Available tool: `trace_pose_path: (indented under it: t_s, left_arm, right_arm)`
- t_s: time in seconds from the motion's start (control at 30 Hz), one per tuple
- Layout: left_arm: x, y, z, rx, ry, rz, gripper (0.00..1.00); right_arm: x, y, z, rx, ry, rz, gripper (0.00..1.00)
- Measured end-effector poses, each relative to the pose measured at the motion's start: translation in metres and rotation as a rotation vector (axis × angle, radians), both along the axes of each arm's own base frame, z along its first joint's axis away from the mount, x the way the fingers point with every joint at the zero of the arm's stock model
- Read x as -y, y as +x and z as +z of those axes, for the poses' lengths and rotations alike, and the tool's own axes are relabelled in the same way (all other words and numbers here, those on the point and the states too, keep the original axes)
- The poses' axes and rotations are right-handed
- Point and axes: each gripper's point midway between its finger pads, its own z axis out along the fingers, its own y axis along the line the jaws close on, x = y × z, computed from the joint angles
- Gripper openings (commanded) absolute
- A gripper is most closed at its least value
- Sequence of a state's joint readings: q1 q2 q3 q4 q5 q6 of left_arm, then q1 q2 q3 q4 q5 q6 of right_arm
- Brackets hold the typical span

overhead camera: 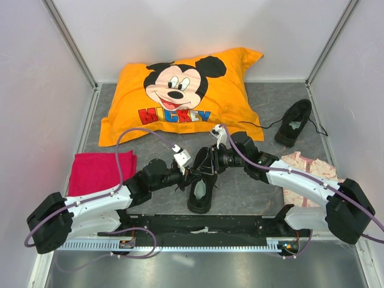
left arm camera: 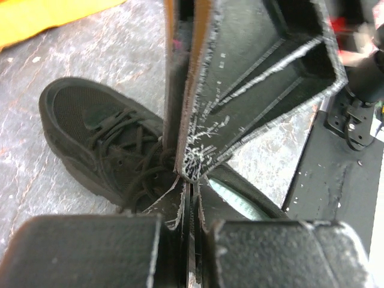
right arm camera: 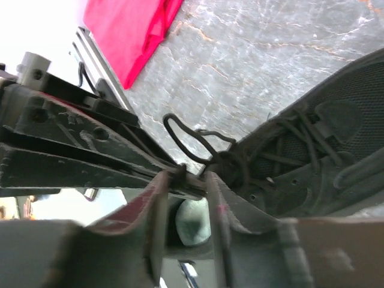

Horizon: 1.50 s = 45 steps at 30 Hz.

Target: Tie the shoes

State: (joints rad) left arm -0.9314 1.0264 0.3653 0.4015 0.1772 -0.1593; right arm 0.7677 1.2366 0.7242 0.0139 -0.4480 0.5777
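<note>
One black shoe (overhead camera: 201,195) lies mid-table with its toe toward the back; it also shows in the left wrist view (left arm camera: 90,132) and the right wrist view (right arm camera: 324,150). My left gripper (overhead camera: 191,173) (left arm camera: 192,183) is over the shoe's lacing, jaws pressed together on a thin black lace. My right gripper (overhead camera: 197,168) (right arm camera: 186,175) meets it tip to tip, jaws a narrow gap apart around the left gripper's tip. A lace loop (right arm camera: 180,141) stands up from there. The second shoe (overhead camera: 294,123) lies at the back right, its laces loose.
An orange Mickey pillow (overhead camera: 180,96) lies at the back. A red cloth (overhead camera: 99,171) lies at the left and a patterned pale cloth (overhead camera: 309,174) under the right arm. Grey walls close in the sides. A black base rail (overhead camera: 204,225) runs along the near edge.
</note>
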Motion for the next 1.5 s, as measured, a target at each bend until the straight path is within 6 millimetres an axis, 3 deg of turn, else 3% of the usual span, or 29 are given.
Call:
trace_pose_path:
  t_s: [0.13, 0.27, 0.43, 0.57, 0.73, 0.87, 1.33, 1.5]
  left_arm:
    - [0.000, -0.002, 0.008, 0.041, -0.011, -0.026, 0.02]
    - [0.002, -0.006, 0.012, 0.078, -0.008, -0.067, 0.02]
    - [0.003, -0.009, 0.012, 0.121, 0.008, -0.115, 0.01]
    - [0.002, -0.012, 0.008, 0.152, 0.026, -0.147, 0.02]
    - [0.002, -0.015, 0.005, 0.173, 0.042, -0.179, 0.01]
    - [0.002, -0.017, 0.005, 0.190, 0.046, -0.200, 0.02]
    - [0.003, -0.020, 0.004, 0.209, 0.052, -0.241, 0.01]
    - [0.003, -0.020, 0.000, 0.201, 0.059, -0.244, 0.02]
  right_arm:
    - [0.008, 0.005, 0.006, 0.024, -0.029, 0.034, 0.52]
    - [0.012, 0.009, 0.027, 0.113, -0.046, 0.125, 0.60]
    - [0.012, 0.006, 0.045, 0.311, -0.082, 0.348, 0.60]
    - [0.020, -0.005, 0.037, 0.442, -0.122, 0.524, 0.61]
    - [0.022, -0.013, 0.017, 0.473, -0.152, 0.699, 0.62]
    - [0.020, -0.014, 0.006, 0.485, -0.153, 0.783, 0.55]
    - [0.010, -0.008, 0.015, 0.545, -0.115, 0.878, 0.51]
    - [0.007, -0.010, 0.010, 0.519, -0.116, 0.897, 0.48]
